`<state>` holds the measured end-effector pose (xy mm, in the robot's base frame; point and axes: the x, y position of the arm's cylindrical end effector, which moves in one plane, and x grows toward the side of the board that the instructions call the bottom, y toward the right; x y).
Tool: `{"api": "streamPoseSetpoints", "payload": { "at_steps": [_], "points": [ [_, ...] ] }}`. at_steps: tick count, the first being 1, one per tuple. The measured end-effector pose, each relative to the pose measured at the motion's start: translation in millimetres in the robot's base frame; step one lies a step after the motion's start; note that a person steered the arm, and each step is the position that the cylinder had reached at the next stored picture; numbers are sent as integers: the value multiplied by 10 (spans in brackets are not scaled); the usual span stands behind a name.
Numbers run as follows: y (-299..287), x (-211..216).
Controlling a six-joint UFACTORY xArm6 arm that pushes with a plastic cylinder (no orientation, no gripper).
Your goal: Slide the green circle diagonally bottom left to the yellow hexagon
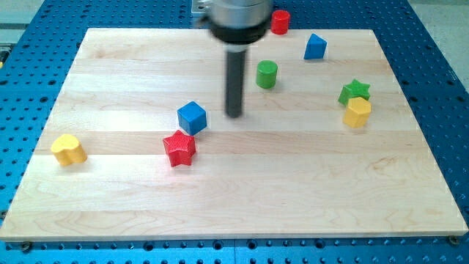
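There is just one camera. It sits high up at the view's bottom side and looks down at a slant across the whole wooden surface, from not very far. The blue base shows around it.

- There are no words, numbers, labels or signs to read anywhere here.
- The wooden board is plain.
- The coloured blocks have nothing written on them.
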<state>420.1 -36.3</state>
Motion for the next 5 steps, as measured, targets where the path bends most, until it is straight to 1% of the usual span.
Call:
{"api": "streamPoseSetpoints", "payload": {
  "at_steps": [1, 2, 3, 4, 5],
  "points": [
    [-114, -734],
    [606, -1106],
    [1320, -651],
    [1847, -12],
    [1730, 76]
  ]
}}
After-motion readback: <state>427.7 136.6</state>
